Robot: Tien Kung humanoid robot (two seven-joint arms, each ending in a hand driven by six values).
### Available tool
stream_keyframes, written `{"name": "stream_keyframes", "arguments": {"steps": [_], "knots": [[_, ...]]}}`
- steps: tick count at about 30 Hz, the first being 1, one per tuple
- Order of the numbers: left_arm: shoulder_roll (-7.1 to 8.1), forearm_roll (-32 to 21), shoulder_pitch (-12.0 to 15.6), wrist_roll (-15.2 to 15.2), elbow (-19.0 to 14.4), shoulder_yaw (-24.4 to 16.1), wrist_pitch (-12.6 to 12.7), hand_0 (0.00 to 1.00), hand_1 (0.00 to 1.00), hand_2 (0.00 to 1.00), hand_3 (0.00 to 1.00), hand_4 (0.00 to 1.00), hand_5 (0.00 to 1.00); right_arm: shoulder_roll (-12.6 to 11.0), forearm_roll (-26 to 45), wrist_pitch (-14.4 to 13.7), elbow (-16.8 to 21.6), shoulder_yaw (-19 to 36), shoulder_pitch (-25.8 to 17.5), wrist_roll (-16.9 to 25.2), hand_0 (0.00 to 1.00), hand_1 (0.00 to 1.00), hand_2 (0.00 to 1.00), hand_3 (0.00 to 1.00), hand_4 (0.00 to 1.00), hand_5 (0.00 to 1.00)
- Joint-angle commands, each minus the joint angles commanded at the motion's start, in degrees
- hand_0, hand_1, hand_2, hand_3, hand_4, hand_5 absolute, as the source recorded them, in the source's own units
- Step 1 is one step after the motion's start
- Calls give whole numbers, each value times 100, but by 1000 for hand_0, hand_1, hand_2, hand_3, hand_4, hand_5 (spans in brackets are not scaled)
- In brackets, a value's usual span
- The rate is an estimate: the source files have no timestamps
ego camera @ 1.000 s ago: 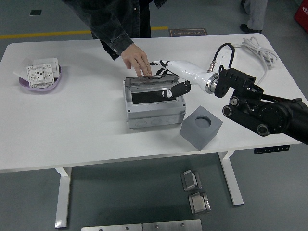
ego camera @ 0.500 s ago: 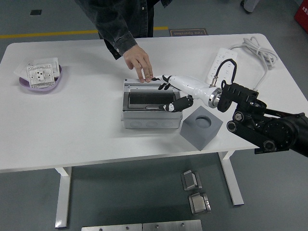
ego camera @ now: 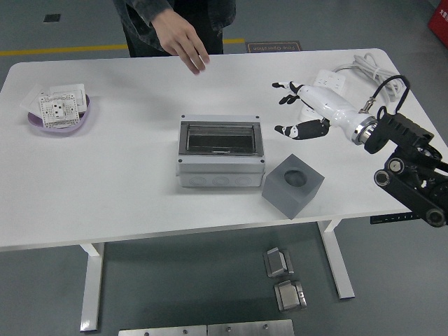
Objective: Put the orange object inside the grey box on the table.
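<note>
Right hand hovered right of center, fingers spread and empty, grey box closed at center, orange object not visible, person's hand top center

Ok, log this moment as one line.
right hand: open, empty, right of grey plastic box | box: lid shut | orange object: not visible | person's hand: far edge

White table. Grey box at centre, lid shut. Dark grey cube just right-front of box. Purple dish with socket plates far left of box. Power strip with cable far right-rear.
</note>
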Motion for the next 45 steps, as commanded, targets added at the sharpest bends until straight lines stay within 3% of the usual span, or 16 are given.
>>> {"name": "stream_keyframes", "arguments": {"steps": [5,9,15,21,31,37,38,45], "knots": [[-41,-26,41,-6,5,3,3,660,614,519,560,476,147,-70,499,-303,371,966,-723,427,789,674,695,962,773,335],[-74,-92,77,-25,14,53,3,660,615,518,559,476,146,36,1349,-314,522,1744,-1401,964,773,659,687,934,771,348],[-75,-107,99,-64,27,59,2,660,613,518,559,476,146,114,2703,100,556,2708,-2313,1674,730,640,677,877,770,372],[-31,4,80,-76,28,-53,-4,660,616,518,559,476,146,41,3927,496,731,3320,-2934,1799,719,639,675,841,774,392],[29,19,64,-92,28,-47,-13,660,615,519,559,477,150,37,5094,775,871,3506,-3115,1739,734,680,715,839,796,439],[79,32,69,-75,28,-58,-16,660,615,519,559,477,150,31,5214,807,886,3525,-3135,1755,734,680,715,839,796,439],[90,7,66,-79,28,-31,-17,660,618,522,562,483,150,41,5232,811,876,3525,-3139,1763,759,735,767,853,821,484],[175,-254,77,-122,28,226,-12,660,622,523,564,493,155,144,5308,839,803,3477,-3171,1801,812,780,800,856,822,492]]}}
